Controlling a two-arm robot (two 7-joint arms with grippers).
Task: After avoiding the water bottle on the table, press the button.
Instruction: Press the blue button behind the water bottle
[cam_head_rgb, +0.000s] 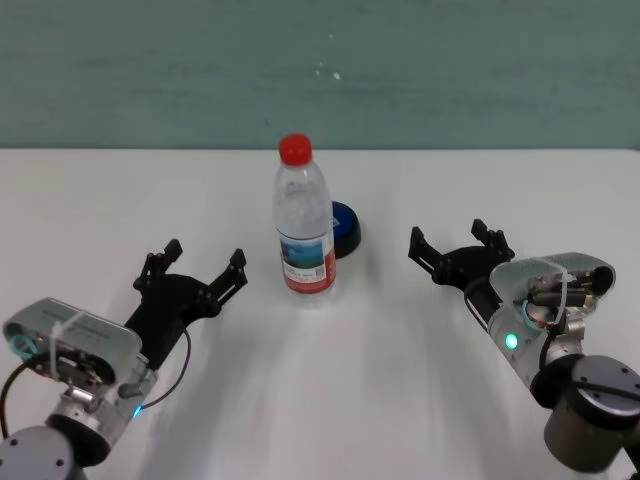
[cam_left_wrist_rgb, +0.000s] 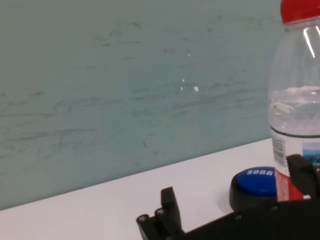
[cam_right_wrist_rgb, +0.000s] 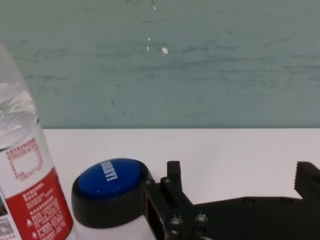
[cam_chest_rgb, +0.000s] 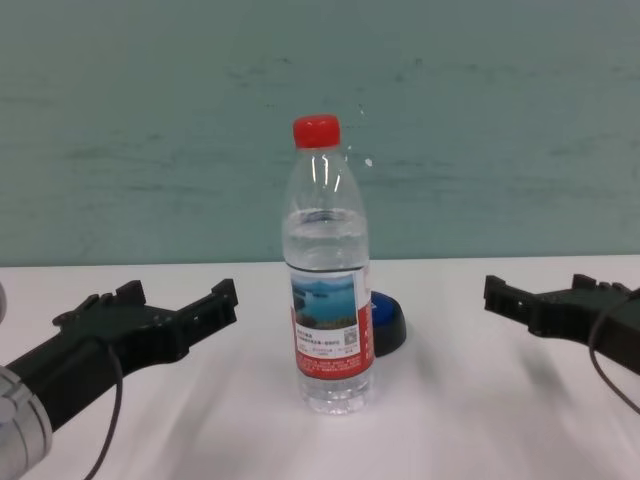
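The button (cam_left_wrist_rgb: 256, 186) carries white lettering on its blue top, seemingly "SORRY", only partly visible. The bottle (cam_right_wrist_rgb: 31, 200) has small white print and a QR code on its red label band, too small to read.

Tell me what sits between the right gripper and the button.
Nothing: only bare table separates the open right gripper from the button, clearest in the head view. The bottle stands on the button's other side, toward the left gripper.
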